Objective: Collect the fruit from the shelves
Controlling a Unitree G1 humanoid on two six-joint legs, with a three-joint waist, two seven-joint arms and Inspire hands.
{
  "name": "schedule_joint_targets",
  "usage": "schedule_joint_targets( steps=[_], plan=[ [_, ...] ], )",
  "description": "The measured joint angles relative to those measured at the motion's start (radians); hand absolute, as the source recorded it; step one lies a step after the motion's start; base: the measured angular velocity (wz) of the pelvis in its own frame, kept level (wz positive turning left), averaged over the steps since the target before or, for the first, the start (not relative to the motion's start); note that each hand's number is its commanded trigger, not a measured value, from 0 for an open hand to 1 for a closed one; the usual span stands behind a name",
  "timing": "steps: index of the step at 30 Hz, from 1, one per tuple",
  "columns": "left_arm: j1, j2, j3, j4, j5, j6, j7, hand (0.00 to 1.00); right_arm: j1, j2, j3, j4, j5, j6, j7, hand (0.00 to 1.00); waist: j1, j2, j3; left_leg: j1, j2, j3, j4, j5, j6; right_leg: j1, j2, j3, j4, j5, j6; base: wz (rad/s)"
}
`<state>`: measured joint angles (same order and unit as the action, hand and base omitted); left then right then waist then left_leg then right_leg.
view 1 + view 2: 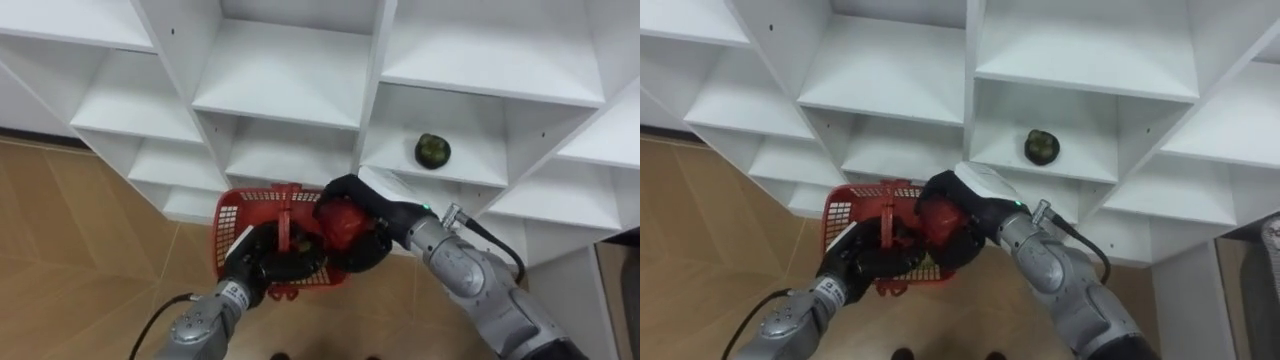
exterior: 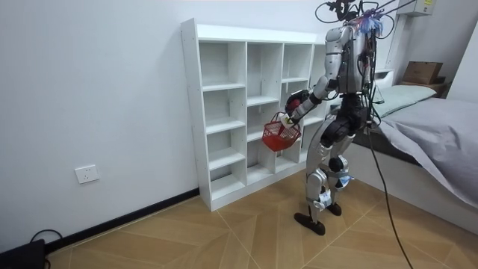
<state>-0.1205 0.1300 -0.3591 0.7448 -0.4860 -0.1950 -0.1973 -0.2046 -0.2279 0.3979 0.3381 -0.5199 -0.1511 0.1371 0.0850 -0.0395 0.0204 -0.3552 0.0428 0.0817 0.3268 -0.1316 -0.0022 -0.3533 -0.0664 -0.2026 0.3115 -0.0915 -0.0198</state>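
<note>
Fingers [image 1: 362,256] of the right hand [image 1: 350,188] are clamped round a red fruit [image 1: 343,226], wrapping it from above and below. We log the fruit over the 3 o'clock edge of a red basket [image 1: 232,215]; whether it touches the mesh we cannot tell.

Left hand [image 1: 268,265]: its fingers are curled round the basket's handle [image 1: 286,215]. The hand sits over the middle of the basket and carries it in front of the white closet [image 1: 280,75].

We record one green fruit [image 1: 432,150] in a closet compartment at 1 o'clock from the right hand. It is well apart from the hand and rests on the shelf board.

Room view: the robot stands upright on the wood floor [image 2: 224,232], facing the closet. Both arms reach toward the middle shelves, and the basket hangs just below the hands. A bed [image 2: 441,134] lies at 3 o'clock of the robot in that view.
</note>
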Motion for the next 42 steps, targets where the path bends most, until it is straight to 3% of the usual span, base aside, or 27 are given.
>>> schedule_joint_targets(
  steps=[10,11,12,13,14,29,32,42],
  plan=[
    [0.003,-0.007,-0.006,-0.023,-0.035,0.0,-0.014,1.0,-0.001,-0.002,0.001,-0.001,0.003,0.0,-0.042,1.0,0.001,0.001,0.0003,0.0,-0.001,-0.001,-0.005,-0.001,0.001,0.0,-0.001,0.0,-0.003,-0.001,0.001,0.0],
    [0.003,-0.006,-0.007,-0.025,-0.035,0.0,-0.014,1.0,-0.001,-0.002,0.001,-0.001,0.004,-0.001,-0.045,0.94,0.001,0.001,0.0003,0.0,-0.001,-0.001,-0.005,-0.001,0.001,0.0,0.0,0.0,-0.003,-0.001,0.001,0.0],
    [0.004,-0.006,-0.007,-0.031,-0.036,0.0,-0.015,1.0,-0.001,-0.002,0.001,-0.001,0.004,-0.001,-0.051,0.35,0.002,0.001,0.0005,0.0,-0.001,-0.001,-0.005,-0.001,0.001,0.0,0.0,0.0,-0.003,-0.001,0.001,0.0],
    [0.005,-0.007,-0.007,-0.034,-0.036,0.0,-0.015,1.0,-0.001,-0.002,0.001,-0.001,0.004,-0.001,-0.052,0.13,0.002,0.001,0.0006,0.0,-0.001,-0.001,-0.005,-0.001,0.001,0.0,0.0,0.0,-0.004,-0.001,0.001,0.0],
    [0.006,-0.006,-0.006,-0.037,-0.037,0.0,-0.014,1.0,-0.001,-0.002,0.001,-0.001,0.004,-0.001,-0.056,0.0,0.002,0.001,0.0008,0.0,-0.001,-0.001,-0.006,-0.001,0.001,0.0,0.0,0.0,-0.004,-0.001,0.001,0.0],
    [0.006,-0.005,-0.017,-0.038,-0.056,0.001,-0.014,1.0,-0.003,0.014,0.001,-0.004,0.013,-0.002,-0.081,0.0,0.003,0.004,0.0009,-0.001,-0.001,-0.003,-0.004,-0.001,0.001,0.0,-0.001,-0.012,-0.005,-0.001,0.001,0.0],
    [0.005,-0.006,-0.017,-0.038,-0.053,0.023,-0.012,1.0,-0.002,0.02,0.008,-0.004,0.013,-0.002,-0.081,0.0,0.004,0.007,0.0016,-0.001,-0.001,-0.004,-0.004,-0.001,0.001,0.0,-0.003,-0.019,-0.005,-0.001,0.0,0.0],
    [0.005,-0.003,-0.015,-0.049,-0.053,0.035,-0.011,1.0,-0.002,0.02,0.011,-0.003,0.013,-0.002,-0.08,0.0,0.006,0.014,0.0025,-0.001,-0.001,-0.004,-0.005,-0.001,0.001,0.0,-0.003,-0.02,-0.005,-0.001,-0.001,0.0]
  ],
)
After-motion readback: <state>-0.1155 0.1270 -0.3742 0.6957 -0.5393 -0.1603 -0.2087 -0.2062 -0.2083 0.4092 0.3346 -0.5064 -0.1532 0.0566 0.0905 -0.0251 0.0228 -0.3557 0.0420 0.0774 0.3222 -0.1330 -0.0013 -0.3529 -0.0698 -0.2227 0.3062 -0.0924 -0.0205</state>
